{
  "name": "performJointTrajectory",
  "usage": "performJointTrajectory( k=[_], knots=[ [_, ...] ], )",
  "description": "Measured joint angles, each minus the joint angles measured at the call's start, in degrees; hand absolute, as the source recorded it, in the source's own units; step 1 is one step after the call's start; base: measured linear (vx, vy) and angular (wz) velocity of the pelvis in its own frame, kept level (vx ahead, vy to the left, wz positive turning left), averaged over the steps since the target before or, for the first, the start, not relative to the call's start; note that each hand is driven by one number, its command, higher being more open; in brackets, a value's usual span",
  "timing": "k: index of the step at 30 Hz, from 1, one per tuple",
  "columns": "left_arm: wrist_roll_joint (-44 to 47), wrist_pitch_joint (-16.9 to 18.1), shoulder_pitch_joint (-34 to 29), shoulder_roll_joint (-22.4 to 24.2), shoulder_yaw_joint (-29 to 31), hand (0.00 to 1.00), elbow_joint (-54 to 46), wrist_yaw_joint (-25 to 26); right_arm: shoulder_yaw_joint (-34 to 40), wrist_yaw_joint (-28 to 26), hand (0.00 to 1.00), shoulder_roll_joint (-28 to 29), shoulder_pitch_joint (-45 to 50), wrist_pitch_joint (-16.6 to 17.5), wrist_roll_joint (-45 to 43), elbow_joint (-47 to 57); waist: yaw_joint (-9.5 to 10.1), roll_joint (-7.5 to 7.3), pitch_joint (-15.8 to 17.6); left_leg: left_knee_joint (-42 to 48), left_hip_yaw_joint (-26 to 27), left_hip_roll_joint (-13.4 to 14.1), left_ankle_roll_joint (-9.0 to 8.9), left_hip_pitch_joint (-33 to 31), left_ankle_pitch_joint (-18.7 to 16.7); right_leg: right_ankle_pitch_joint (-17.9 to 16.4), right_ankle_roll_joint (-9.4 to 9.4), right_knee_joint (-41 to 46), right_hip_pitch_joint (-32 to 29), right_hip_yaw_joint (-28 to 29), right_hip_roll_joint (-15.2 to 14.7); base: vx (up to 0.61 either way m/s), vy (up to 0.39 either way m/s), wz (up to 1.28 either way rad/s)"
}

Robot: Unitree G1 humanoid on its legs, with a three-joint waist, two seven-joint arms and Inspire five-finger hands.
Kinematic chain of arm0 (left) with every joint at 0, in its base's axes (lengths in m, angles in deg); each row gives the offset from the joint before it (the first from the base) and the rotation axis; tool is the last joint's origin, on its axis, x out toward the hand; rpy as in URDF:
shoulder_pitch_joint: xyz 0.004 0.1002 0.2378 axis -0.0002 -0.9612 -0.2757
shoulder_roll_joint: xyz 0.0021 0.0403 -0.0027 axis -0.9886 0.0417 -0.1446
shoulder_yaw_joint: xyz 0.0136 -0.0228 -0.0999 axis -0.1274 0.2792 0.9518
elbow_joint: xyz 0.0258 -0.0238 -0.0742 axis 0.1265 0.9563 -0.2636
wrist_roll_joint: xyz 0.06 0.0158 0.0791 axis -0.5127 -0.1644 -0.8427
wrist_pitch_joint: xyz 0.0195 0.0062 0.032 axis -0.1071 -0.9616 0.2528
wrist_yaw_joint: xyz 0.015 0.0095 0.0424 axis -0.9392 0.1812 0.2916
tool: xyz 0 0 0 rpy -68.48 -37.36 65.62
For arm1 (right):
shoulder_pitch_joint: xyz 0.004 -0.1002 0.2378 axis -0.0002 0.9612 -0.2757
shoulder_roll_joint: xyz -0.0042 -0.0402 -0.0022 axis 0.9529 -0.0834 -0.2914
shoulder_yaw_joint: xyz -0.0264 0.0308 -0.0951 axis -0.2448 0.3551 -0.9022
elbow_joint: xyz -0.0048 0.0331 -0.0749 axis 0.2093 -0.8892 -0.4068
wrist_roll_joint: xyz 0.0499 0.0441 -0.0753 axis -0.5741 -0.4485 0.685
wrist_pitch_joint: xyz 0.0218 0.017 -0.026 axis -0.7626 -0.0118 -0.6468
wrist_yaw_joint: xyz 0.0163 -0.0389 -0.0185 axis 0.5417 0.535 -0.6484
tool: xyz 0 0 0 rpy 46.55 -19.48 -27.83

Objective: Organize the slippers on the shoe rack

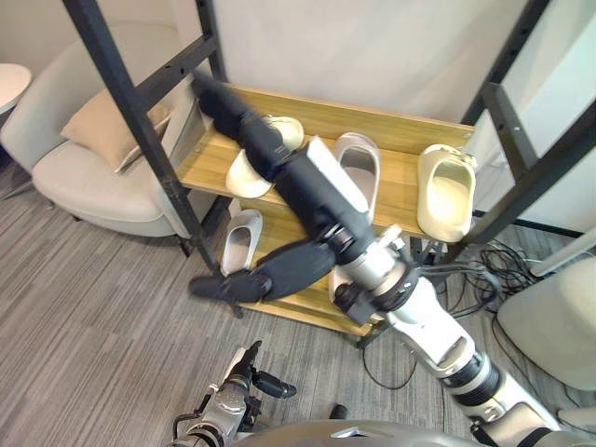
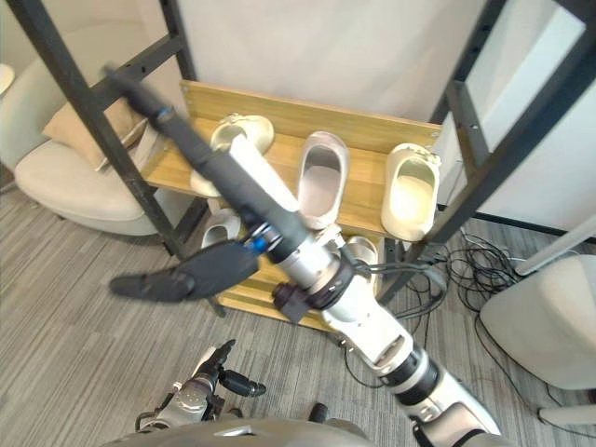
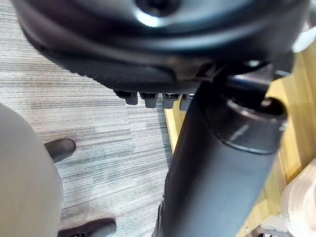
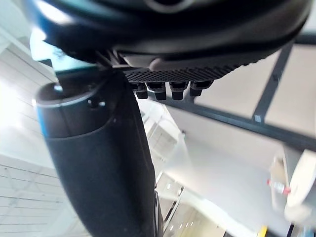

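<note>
Grey carpet floor [image 1: 93,317], pale wall behind; pale armchair [image 1: 84,177] with tan cushion [image 1: 102,126] at far left. Item: shoe rack [image 1: 400,130], black metal frame, two wooden shelves. Upper shelf holds three slippers, all lying lengthwise front to back: left cream slipper [image 2: 237,130], skewed and partly screened by the arm; middle grey-white slipper [image 2: 321,177]; right cream slipper [image 2: 410,191], set apart near the right post. Lower shelf holds a further pale slipper [image 1: 237,240] at its left end and another pale slipper [image 2: 363,251] further right, mostly hidden. Right hand [image 1: 279,163]: raised in front of the rack, fingers straight and released, thumb spread wide, grasping nothing; it appears to hang well clear of the shelf, not on any slipper. Left hand [image 1: 228,396]: low at the near edge, idle, fingers seemingly relaxed and empty. Handling, judged: slippers look like moulded foam or rubber, so light, soft yet springy, not fragile, with a smooth skin that may slide on the wood or slip from a loose pinch. Best hold is likely the arched toe band, thumb under and fingers over; failing that, the open heel rim. The skewed left slipper looks the first candidate for straightening.
</note>
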Motion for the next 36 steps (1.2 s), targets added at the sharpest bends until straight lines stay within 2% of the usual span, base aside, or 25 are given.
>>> performJointTrajectory(
  k=[4, 11, 15, 24, 31, 36],
  knots=[
    [-0.58, 1.01, -0.28, 0.11, -0.62, 1.0, -0.65, -0.3, 6.2, 3.23, 1.0, -3.5, 0.0, 0.11, 6.91, 0.17, -0.04, 0.29, 0.11, -0.01, -0.01, 0.3, -0.01, -0.25, 0.0, 0.01, -0.02, 0.04, -0.37, 0.21, 0.35, -0.01, 0.002, -0.02],
    [-0.69, 1.2, -0.81, 0.29, -1.84, 1.0, -2.08, -1.7, 15.36, 8.47, 1.0, -4.13, 0.01, -0.22, 15.92, -1.72, -0.91, 1.0, 0.55, -0.34, -0.03, 0.39, 0.0, -0.64, 0.0, 0.0, -0.02, 0.03, -0.99, 0.43, 0.5, 0.0, 0.0, -0.01],
    [-0.71, 1.4, -1.33, 0.21, -1.71, 1.0, -2.92, -2.6, 19.12, 10.08, 1.0, -4.25, 0.03, -2.19, 19.81, -5.24, -1.33, 1.03, 0.56, -0.38, -0.02, 0.38, 0.0, -1.16, 0.0, -0.01, -0.01, 0.03, -1.55, 0.49, 0.5, 0.0, 0.0, 0.0],
    [-0.74, 1.45, -1.54, 0.2, -1.59, 1.0, -3.51, -3.67, 21.72, 10.62, 1.0, -4.37, 0.03, -6.27, 22.01, -12.29, -1.34, 1.02, 0.59, -0.64, -0.08, 0.33, 0.1, -1.44, -0.06, -0.06, 0.02, 0.02, -1.94, 0.52, 0.47, 0.0, 0.0, 0.0],
    [-0.72, 1.43, -1.83, 0.2, -1.56, 1.0, -4.39, -4.19, 23.73, 10.59, 1.0, -4.98, -0.1, -7.75, 22.07, -16.86, -1.34, 1.02, 0.59, -0.74, -0.13, 0.31, 0.09, -2.45, -0.05, -0.07, 0.04, 0.02, -3.0, 0.5, 0.48, 0.01, 0.002, 0.0],
    [-0.67, 1.42, -1.98, 0.21, -1.54, 1.0, -4.8, -4.59, 23.29, 9.68, 1.0, -5.74, -0.29, -8.54, 21.92, -24.25, -1.44, 0.98, 0.57, -0.87, -0.17, -0.04, 0.08, -2.65, -0.05, -0.04, 0.04, -0.04, -3.44, 0.32, 0.19, 0.02, 0.012, 0.01]
  ],
)
